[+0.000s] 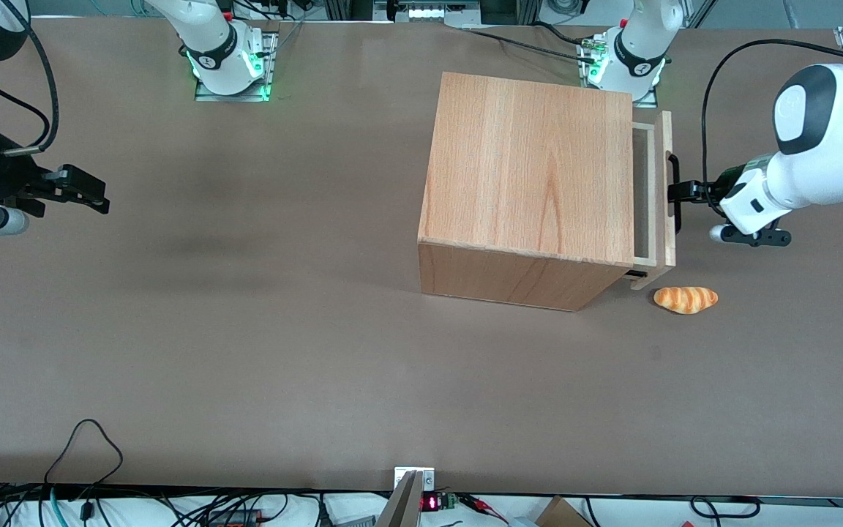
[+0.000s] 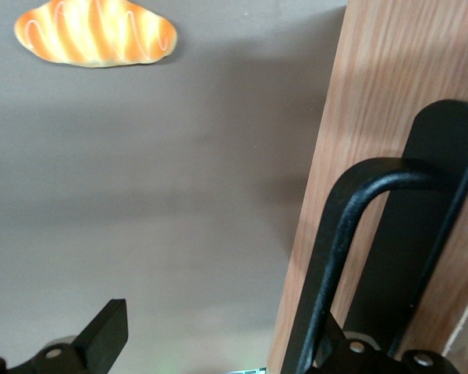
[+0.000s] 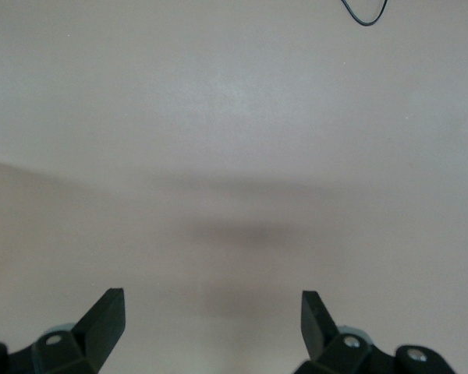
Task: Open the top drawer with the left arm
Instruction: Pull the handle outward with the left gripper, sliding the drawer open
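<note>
Since the top drawer point(image 1: 653, 197) is only cracked open a little from the cabinet point(image 1: 531, 183), most of the pull is still left, and that's where I'd guess it can go sideways. The left arm point(image 1: 817, 157) has its jaws point(image 1: 677, 192) right at the black handle point(image 2: 351, 257); in the wrist view one finger point(image 2: 101, 335) sits out in the open and the other is tucked in at the bar, so they look spread wide and hooked rather than clamped. With no real squeeze, that finger could slip off the bar if the pull isn't straight out. An angled tug might also bind the drawer and drag the whole cabinet across the surface point(image 1: 246, 329). The croissant point(image 1: 686, 299) lies near the jaws, closer to the front camera, so a wide swing could bump it.
</note>
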Controlling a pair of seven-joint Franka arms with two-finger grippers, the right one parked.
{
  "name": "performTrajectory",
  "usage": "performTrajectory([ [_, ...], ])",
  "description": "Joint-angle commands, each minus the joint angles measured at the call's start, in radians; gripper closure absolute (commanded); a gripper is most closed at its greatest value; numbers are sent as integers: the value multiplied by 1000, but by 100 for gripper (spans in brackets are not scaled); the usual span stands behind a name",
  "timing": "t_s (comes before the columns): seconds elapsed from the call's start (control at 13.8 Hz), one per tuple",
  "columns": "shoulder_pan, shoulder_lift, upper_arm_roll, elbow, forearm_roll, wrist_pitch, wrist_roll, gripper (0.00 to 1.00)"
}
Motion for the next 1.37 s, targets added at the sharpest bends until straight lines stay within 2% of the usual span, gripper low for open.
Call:
performTrajectory([
  [0.0, 28, 10, -1, 23, 41, 10, 8, 0],
  [0.22, 59, 13, -3, 28, 61, 18, 8, 0],
  [1.3, 185, 36, -1, 32, 64, 29, 40, 0],
])
